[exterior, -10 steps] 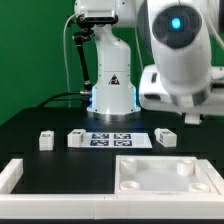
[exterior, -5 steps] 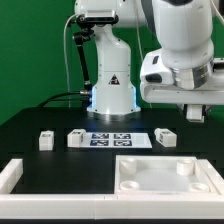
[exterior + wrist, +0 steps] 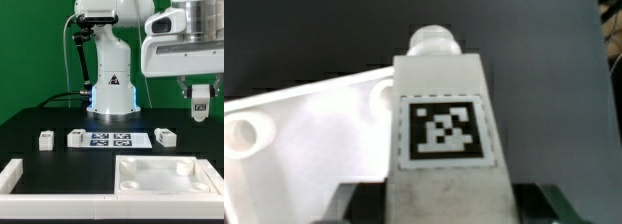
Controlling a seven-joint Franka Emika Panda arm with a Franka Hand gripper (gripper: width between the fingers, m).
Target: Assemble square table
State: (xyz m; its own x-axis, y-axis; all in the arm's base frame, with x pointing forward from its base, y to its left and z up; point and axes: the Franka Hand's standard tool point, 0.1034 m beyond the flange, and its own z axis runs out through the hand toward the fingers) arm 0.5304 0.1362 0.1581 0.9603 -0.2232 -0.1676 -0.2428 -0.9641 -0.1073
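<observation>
Square table leg [image 3: 441, 130], gripped between partly closed fingers [image 3: 363, 206], hides much of the panel [image 3: 295, 120] behind it.

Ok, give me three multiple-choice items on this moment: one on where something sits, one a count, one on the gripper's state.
1. Where does the square panel lie in the exterior view?
A) in front of the marker board, toward that view's right
B) inside the gripper
C) on top of the marker board

2. How many loose legs rest on the black table?
A) one
B) three
C) four

3. What is the gripper doing?
A) open and empty
B) shut on the held leg, up in the air
C) pressing on the marker board

Answers:
1 A: the panel sits nearest the camera, on the right.
2 B: legs lie at and.
3 B: the wrist view shows the tagged leg clamped between the fingers, above the panel.
</observation>
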